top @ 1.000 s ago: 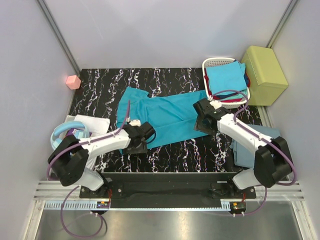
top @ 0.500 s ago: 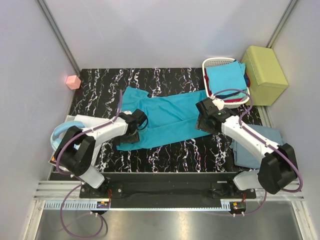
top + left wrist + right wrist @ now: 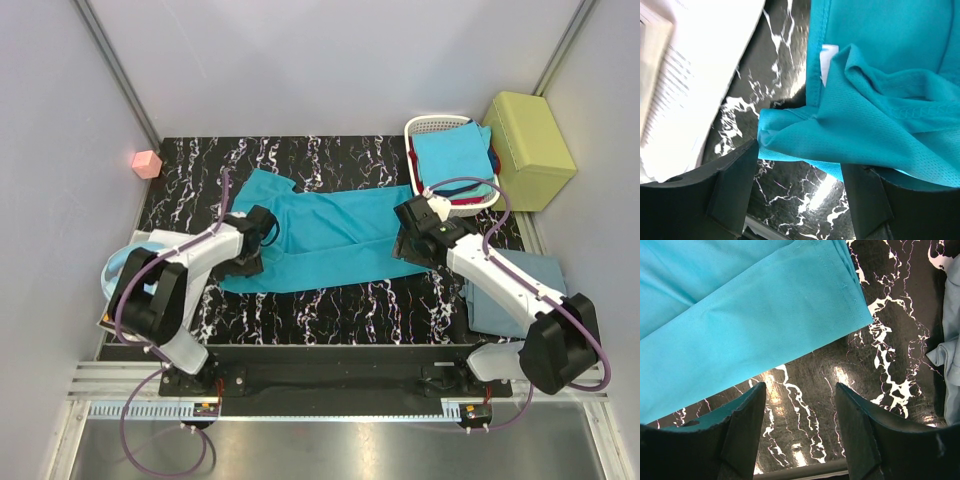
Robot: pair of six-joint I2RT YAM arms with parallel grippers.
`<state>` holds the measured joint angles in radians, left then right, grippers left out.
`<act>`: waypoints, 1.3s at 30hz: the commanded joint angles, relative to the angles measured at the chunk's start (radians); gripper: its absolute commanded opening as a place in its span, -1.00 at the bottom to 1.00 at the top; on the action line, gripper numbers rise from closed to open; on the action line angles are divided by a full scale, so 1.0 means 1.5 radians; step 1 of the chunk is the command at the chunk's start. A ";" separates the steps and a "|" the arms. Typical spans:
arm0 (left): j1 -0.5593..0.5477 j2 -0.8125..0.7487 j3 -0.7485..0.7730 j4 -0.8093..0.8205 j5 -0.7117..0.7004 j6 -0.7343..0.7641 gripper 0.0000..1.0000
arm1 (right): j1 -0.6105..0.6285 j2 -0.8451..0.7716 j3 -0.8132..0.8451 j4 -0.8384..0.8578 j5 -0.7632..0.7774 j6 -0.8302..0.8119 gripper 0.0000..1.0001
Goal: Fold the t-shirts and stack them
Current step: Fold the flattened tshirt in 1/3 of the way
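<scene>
left hand: open, fingers either side of a bunched fold at the left end of the teal shirt, not clamped on it
right hand: open, empty, over bare worktop just off the shirt's right hem corner
teal shirt: spread across mid worktop, left end rumpled, near side already folded over
risk 1: left hand closing on that bunch likely takes several layers at once, so the fold comes up crooked
risk 2: right hand sits off the hem; closing there probably grabs nothing, and that end trails
risk 3: right arm passes above the grey-blue shirt at the worktop's right edge; a low sweep could drag it off
basket: far right; blue shirt on top, overhanging the rim, red one under it
box: just beside the basket, contents not visible
</scene>
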<state>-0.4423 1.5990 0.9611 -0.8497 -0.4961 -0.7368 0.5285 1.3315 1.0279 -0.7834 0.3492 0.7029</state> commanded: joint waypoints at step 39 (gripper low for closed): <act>-0.007 -0.024 0.106 0.168 0.128 0.097 0.34 | -0.013 0.184 0.267 0.017 -0.009 -0.098 0.30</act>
<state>-0.4568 1.5276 1.1206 -0.6762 -0.3527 -0.5987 0.5083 1.6791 1.4620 -0.7647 0.3058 0.5743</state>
